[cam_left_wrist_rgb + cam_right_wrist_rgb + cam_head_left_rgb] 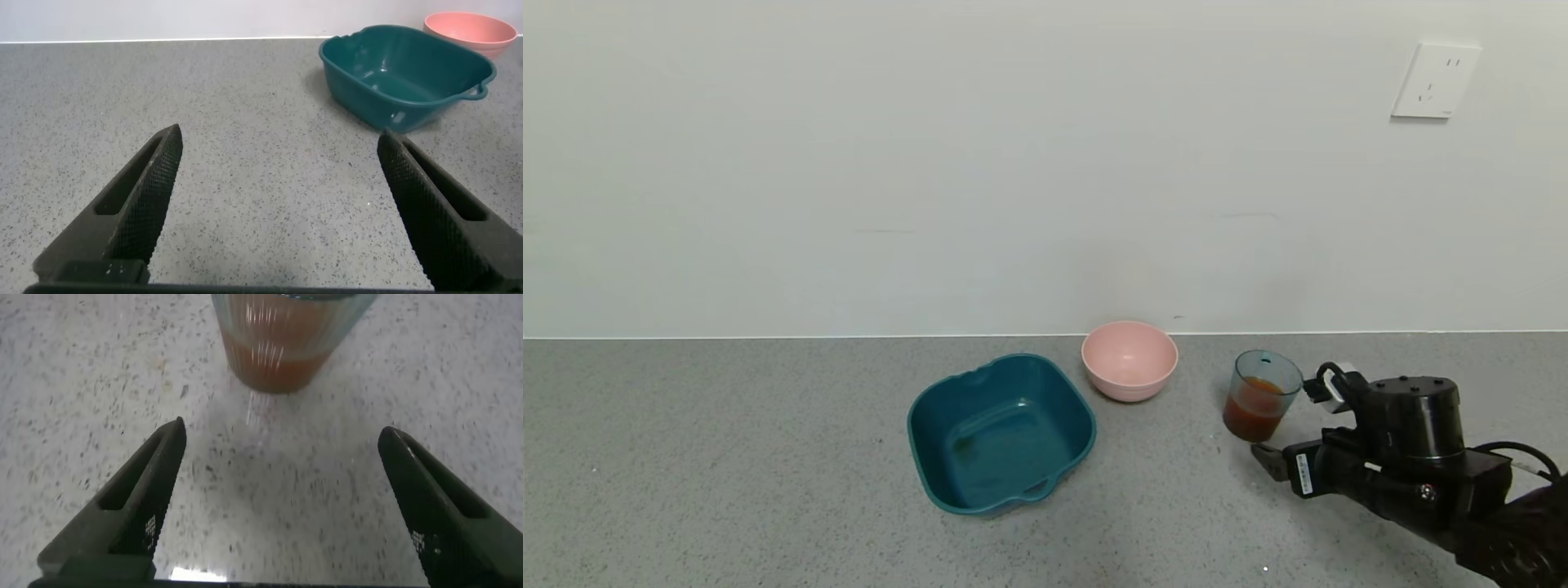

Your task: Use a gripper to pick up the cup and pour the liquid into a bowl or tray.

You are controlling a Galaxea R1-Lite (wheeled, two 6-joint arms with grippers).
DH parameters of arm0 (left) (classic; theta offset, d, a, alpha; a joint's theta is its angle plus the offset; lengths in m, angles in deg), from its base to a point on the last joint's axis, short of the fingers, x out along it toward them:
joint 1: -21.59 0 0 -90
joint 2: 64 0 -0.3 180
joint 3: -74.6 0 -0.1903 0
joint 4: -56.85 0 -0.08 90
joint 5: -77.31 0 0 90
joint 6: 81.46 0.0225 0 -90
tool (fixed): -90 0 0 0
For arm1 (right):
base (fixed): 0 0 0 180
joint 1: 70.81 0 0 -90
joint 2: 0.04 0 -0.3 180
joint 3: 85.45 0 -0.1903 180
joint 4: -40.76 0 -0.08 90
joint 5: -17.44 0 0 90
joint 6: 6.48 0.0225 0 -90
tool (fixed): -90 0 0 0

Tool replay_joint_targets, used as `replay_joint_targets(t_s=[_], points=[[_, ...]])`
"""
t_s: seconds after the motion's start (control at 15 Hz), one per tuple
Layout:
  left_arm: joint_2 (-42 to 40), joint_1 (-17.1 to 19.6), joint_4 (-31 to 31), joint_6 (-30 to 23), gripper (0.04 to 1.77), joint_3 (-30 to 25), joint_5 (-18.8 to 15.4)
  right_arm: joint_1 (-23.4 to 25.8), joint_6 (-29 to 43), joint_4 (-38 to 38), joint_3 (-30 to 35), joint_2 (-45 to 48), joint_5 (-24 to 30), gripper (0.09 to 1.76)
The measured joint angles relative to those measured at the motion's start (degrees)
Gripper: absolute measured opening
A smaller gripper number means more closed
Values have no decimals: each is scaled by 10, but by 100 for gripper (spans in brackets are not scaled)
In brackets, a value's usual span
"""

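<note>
The translucent blue-grey cup (1262, 396) stands upright on the grey counter, about half full of reddish-brown liquid (1252, 416). My right gripper (1290, 425) is open just to the right of it, with the fingers apart and not touching it. In the right wrist view the cup (282, 327) and its liquid (274, 363) stand just ahead of the open right gripper (282, 437). The dark teal basin (1001, 433) sits empty at the centre of the counter, left of the cup. My left gripper (278, 139) is open and empty over bare counter, with the basin (400, 73) farther off.
A round pink bowl (1129, 359) stands between the basin and the cup, near the wall; it also shows in the left wrist view (470, 28). A white wall with a socket (1436, 80) bounds the back of the counter (727, 457).
</note>
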Motion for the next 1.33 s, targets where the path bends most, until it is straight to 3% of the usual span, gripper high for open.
replay_joint_targets(t_s=[0.4, 0.93, 1.33], points=[[0, 0, 0, 0, 172, 0, 0, -3, 0, 95, -31, -85, -9, 171], [0, 0, 0, 0, 172, 0, 0, 1, 0, 140, -93, -154, -25, 171], [0, 0, 0, 0, 172, 0, 0, 1, 1, 185, -103, -184, -31, 171]])
